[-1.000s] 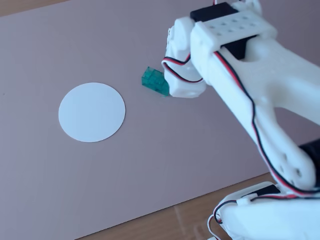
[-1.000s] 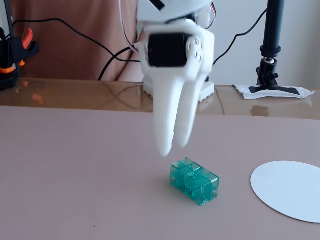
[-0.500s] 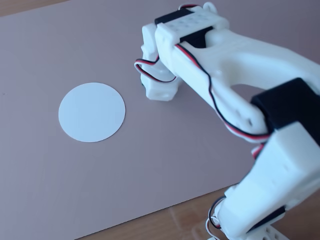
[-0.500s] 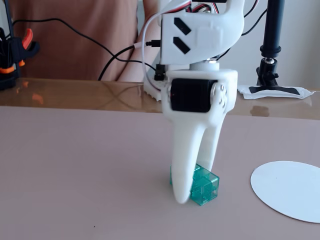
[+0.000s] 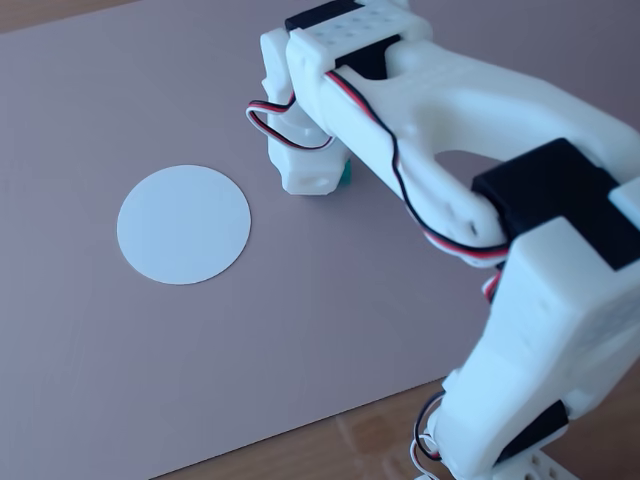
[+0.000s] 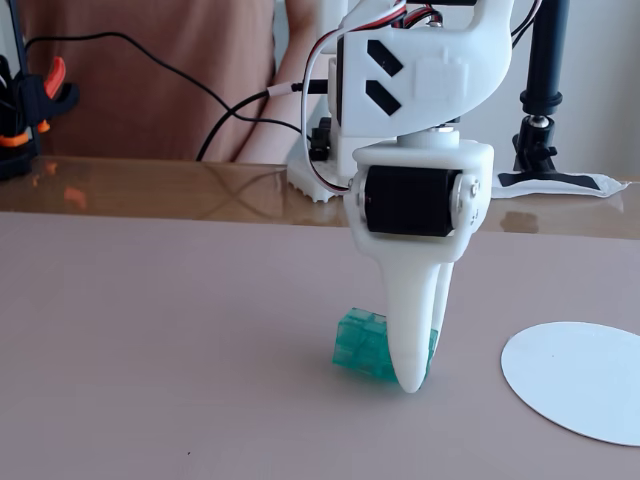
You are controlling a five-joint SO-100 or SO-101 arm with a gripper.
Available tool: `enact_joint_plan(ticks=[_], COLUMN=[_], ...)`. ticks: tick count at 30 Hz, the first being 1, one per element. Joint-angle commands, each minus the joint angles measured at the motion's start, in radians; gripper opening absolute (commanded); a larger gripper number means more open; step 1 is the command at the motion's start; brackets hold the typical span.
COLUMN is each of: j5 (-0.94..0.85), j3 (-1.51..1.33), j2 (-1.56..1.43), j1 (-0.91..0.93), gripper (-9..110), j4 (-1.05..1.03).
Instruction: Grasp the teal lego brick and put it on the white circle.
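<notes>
The teal lego brick (image 6: pixel 362 345) lies on the pinkish mat, turned at an angle. My white gripper (image 6: pixel 415 378) reaches straight down onto its right end, with the jaws pressed together on it. The front finger (image 6: pixel 408 330) covers that end, and a teal sliver shows just right of the finger. In the fixed view from behind the arm, the gripper (image 5: pixel 318 185) hides nearly all of the teal lego brick (image 5: pixel 346 176). The white circle (image 6: pixel 578 380) lies flat on the mat to the right of the brick, a short gap away; in the other fixed view the white circle (image 5: pixel 183 222) is on the left.
Behind the mat runs a glossy table strip (image 6: pixel 150 185). A black camera stand (image 6: pixel 540 90) rises on its taped base at the back right. An orange and black clamp (image 6: pixel 30 100) sits at the far left. Black cables (image 6: pixel 215 100) trail across the back.
The gripper has come down from above the brick and shifted right. Its fingers have drawn together on the brick's right end, and the brick has swivelled on the mat.
</notes>
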State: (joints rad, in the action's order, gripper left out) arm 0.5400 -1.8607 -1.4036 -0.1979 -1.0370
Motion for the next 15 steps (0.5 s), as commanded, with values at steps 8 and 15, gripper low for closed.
enact_joint_plan(ticks=[8,15], j5=[-0.184,-0.388], j3=[0.067,0.202], j2=[-0.337,-0.417], j1=[0.006,-0.084], gripper=[0,0], j4=[-0.147,-0.347])
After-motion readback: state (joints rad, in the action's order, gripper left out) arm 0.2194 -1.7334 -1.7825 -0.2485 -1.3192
